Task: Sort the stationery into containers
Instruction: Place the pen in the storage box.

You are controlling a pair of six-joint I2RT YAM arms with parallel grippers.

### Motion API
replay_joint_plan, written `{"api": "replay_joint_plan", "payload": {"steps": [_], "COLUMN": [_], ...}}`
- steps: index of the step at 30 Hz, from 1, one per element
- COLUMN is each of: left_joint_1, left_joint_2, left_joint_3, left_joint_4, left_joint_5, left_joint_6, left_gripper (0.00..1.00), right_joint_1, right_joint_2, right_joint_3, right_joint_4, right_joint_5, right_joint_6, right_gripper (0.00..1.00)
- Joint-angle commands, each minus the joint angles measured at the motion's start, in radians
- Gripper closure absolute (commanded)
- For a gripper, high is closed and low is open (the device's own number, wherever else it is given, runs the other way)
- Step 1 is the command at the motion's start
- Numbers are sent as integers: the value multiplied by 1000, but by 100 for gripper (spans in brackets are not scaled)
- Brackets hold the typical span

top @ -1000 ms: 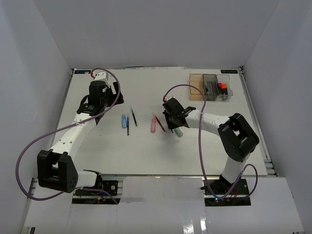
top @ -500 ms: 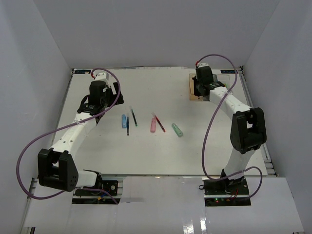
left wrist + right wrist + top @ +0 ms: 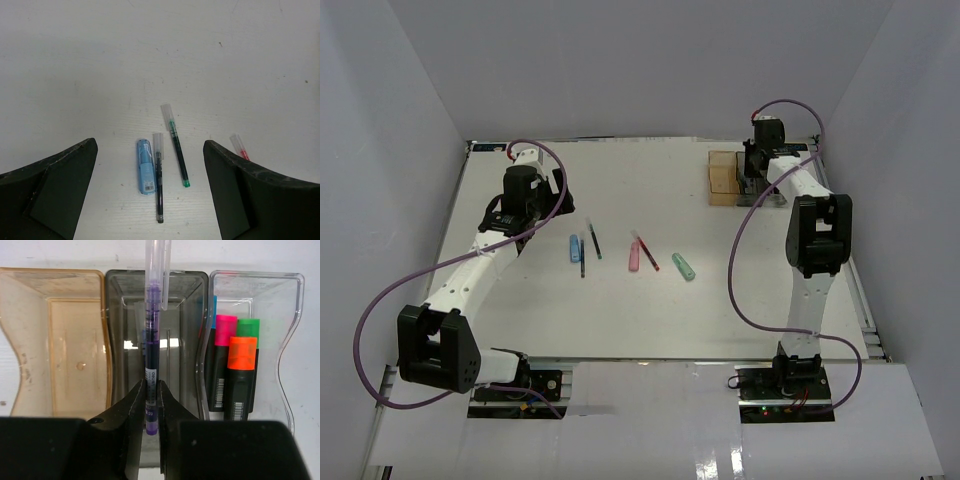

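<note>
My right gripper (image 3: 151,386) is shut on a thin purple pen (image 3: 151,335), held lengthwise over the smoky grey bin (image 3: 189,340), the middle of three joined containers. To its left is the amber bin (image 3: 30,340). The clear bin (image 3: 287,340) on the right holds highlighters with pink (image 3: 226,330), green (image 3: 248,326) and orange (image 3: 243,352) caps. My left gripper (image 3: 150,165) hangs open above the table, over a blue stick (image 3: 145,166), a dark pen (image 3: 159,185) and a green pen (image 3: 177,150), touching none of them.
A pink stick (image 3: 633,257), a red pen (image 3: 647,253) and a mint stick (image 3: 683,267) lie mid-table. The bins (image 3: 722,178) sit at the back right corner, close to the table's rear and right edges. White walls enclose the table.
My right arm swung from mid-table, beside the mint stick, to the back right and now holds the purple pen over the grey bin. The left arm has not moved.
</note>
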Motion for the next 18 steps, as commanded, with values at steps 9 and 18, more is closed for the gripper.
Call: {"api": "replay_joint_plan", "payload": {"steps": [9, 18], "left_joint_1": [13, 14], "left_joint_2": [-4, -15], "left_joint_3": [14, 14], "left_joint_4": [-4, -3], "left_joint_5": [27, 30], "left_joint_6": [-13, -16], "left_gripper": [2, 2], "right_joint_1": [-9, 49], "right_joint_2": [-50, -280], "right_joint_3": [-28, -130], "right_joint_4": [-21, -73], "right_joint_5": [-20, -8], "right_joint_6": [-8, -19], "right_gripper": [72, 63]}}
